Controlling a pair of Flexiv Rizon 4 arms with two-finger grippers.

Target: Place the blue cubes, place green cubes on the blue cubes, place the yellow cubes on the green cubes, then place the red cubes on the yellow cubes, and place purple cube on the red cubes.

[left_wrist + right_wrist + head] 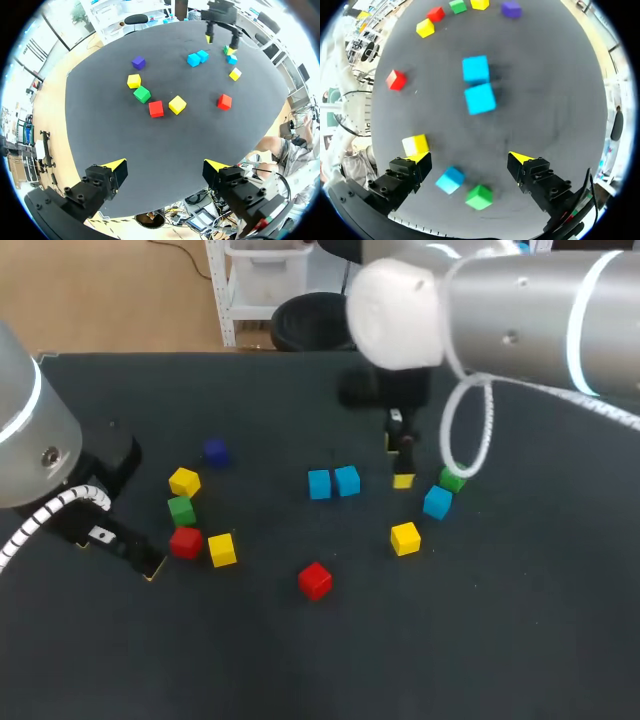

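1. The loose blue cube (437,502) sits on the worktop (480,640), just beside a green cube (452,480)
2. The blue pair (480,98) stands side by side near the middle, ahead of the right hand (470,159)
3. That hand hangs released and empty, and the loose cube lies under it, back from its fingertips, so I judge the right arm nearer
4. The left hand (165,166) is released and empty, well apart from the cube
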